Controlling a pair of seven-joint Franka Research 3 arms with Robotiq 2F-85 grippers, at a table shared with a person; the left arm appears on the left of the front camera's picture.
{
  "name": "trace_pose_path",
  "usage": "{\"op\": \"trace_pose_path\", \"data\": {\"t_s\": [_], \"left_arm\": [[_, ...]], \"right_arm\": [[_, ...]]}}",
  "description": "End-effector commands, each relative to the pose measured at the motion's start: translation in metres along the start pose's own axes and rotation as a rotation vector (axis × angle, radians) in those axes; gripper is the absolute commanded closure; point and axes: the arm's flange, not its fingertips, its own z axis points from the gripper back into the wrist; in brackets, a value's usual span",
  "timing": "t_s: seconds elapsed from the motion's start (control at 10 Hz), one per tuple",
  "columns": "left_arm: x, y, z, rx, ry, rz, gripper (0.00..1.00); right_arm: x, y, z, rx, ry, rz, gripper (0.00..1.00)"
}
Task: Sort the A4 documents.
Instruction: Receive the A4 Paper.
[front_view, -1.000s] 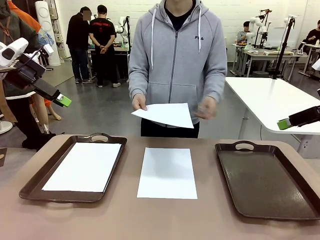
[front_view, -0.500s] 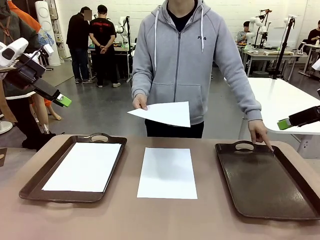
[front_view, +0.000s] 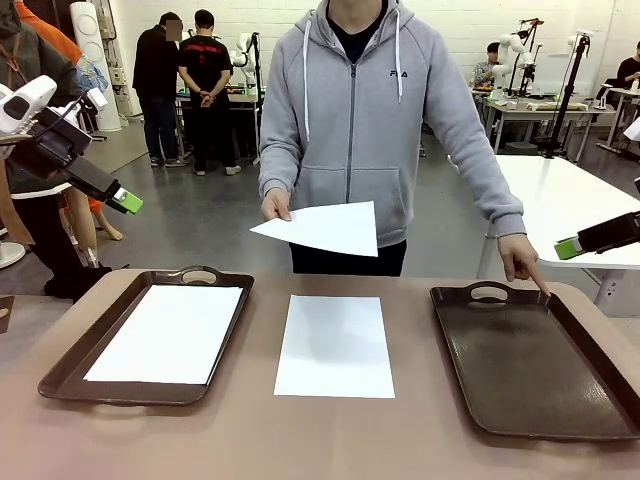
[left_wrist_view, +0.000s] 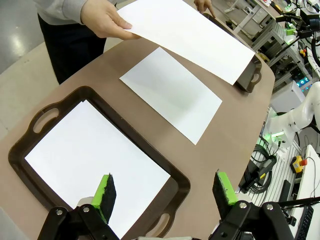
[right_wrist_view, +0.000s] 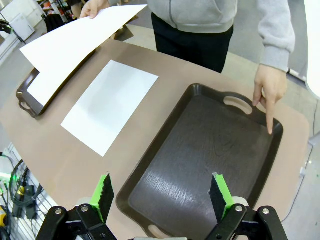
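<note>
While left pincer (left_wrist_view: 164, 187) and right pincer (right_wrist_view: 162, 192) wide open, empty: person's hand (front_view: 518, 258) newly at tray (front_view: 530, 370).

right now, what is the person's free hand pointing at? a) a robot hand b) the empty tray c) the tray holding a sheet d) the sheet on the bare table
B: the pointing hand has its index finger at the far rim of the empty tray; the other hand holds a sheet.
</note>
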Motion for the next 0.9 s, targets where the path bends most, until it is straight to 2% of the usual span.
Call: {"op": "trace_pose_path", "data": {"t_s": [0.0,0.8], "left_arm": [[0.0,-0.002,0.0011,0.001,-0.002,-0.012,0.0],[0.0,-0.002,0.0011,0.001,-0.002,-0.012,0.0]], "right_arm": [[-0.0002,-0.0004,-0.003,0.027,-0.007,-0.005,0.0],[-0.0002,-0.0004,-0.003,0.027,-0.007,-0.005,0.0]]}}
